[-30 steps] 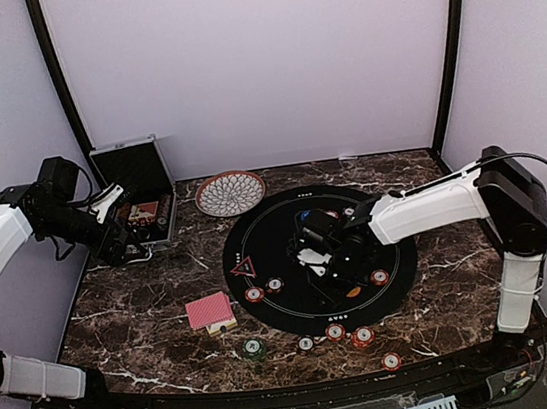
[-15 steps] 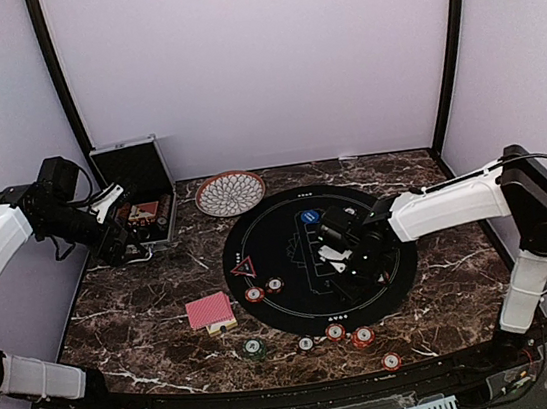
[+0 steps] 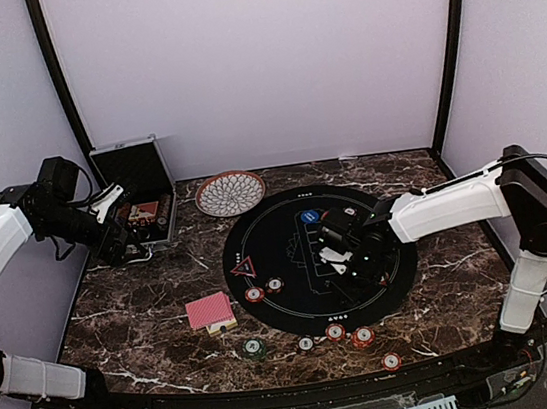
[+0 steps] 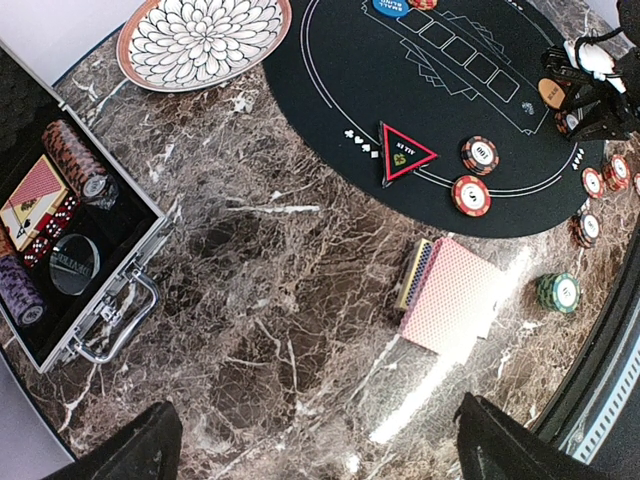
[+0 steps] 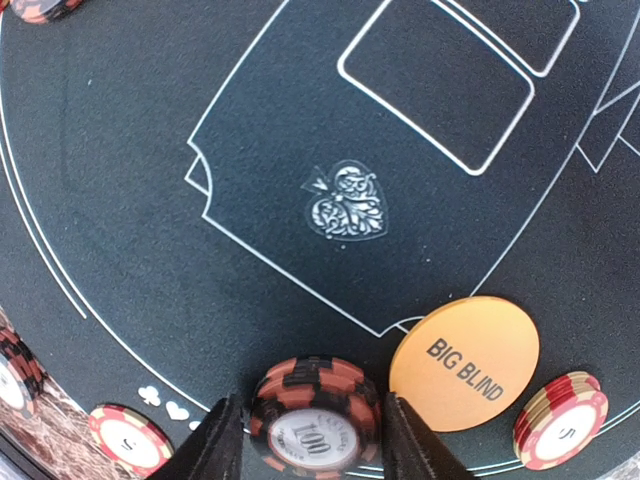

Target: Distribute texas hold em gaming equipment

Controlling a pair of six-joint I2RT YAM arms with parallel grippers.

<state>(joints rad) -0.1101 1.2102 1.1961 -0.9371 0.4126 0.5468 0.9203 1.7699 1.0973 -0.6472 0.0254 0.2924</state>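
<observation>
Round black felt mat on the marble table, with a silver-edged black case open at far left, holding striped chip stacks, cards and a clear disc. Left gripper spread wide, holding nothing. Right gripper is low on the mat, fingers partly spread astride a red-and-black poker-chip stack beside the orange round button; contact cannot be told. Red-backed card deck lies flat off the mat's near-left edge, long axis roughly left-right.

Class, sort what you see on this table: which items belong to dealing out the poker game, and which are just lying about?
Belongs to the job: red-backed card deck, red triangle marker, orange Big Blind button, blue button, striped poker chips, silver-edged case.
Lying about: patterned bowl.
</observation>
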